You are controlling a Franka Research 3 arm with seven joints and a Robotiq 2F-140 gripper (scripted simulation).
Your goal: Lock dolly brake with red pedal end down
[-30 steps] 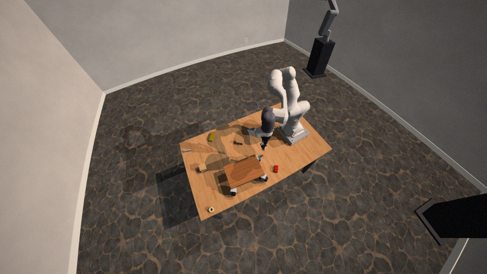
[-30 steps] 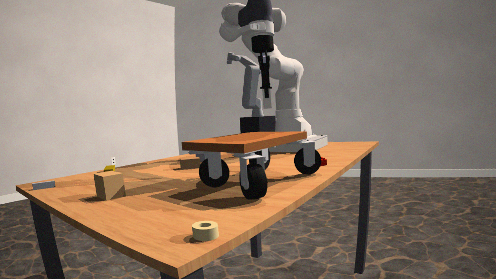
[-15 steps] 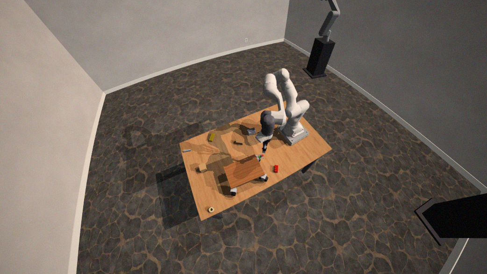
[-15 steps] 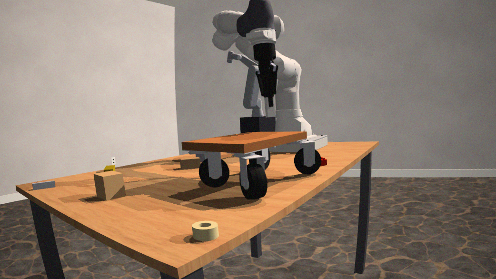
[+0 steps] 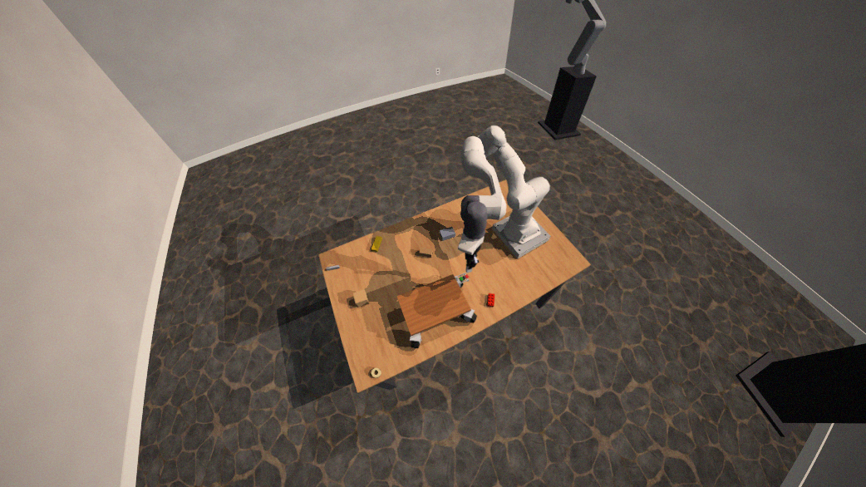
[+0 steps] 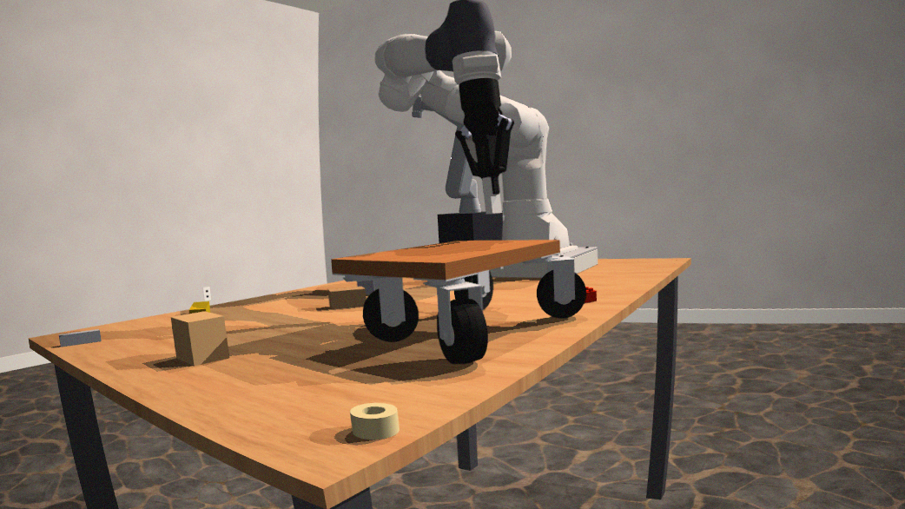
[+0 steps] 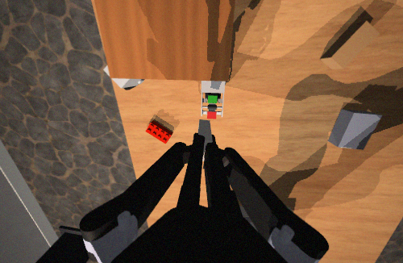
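The dolly (image 5: 434,306) (image 6: 446,256) (image 7: 165,40) has a wooden deck and stands on its black casters on the table (image 5: 548,258) (image 6: 620,303). The brake pedal (image 5: 462,277) (image 7: 211,106) sticks out from the deck corner nearest the arm. In the wrist view its green end (image 7: 212,98) lies toward the deck and its red end (image 7: 211,115) toward me. My gripper (image 5: 471,263) (image 6: 495,186) (image 7: 203,127) is shut and empty. It points down, above and just short of the red end, without touching it.
A red brick (image 5: 490,298) (image 6: 590,294) (image 7: 159,128) lies near the table edge beside the pedal. A grey block (image 5: 446,233) (image 7: 352,129), a tan cube (image 5: 361,297) (image 6: 198,336), a yellow block (image 5: 376,243) and a tape ring (image 5: 375,371) (image 6: 374,419) lie around.
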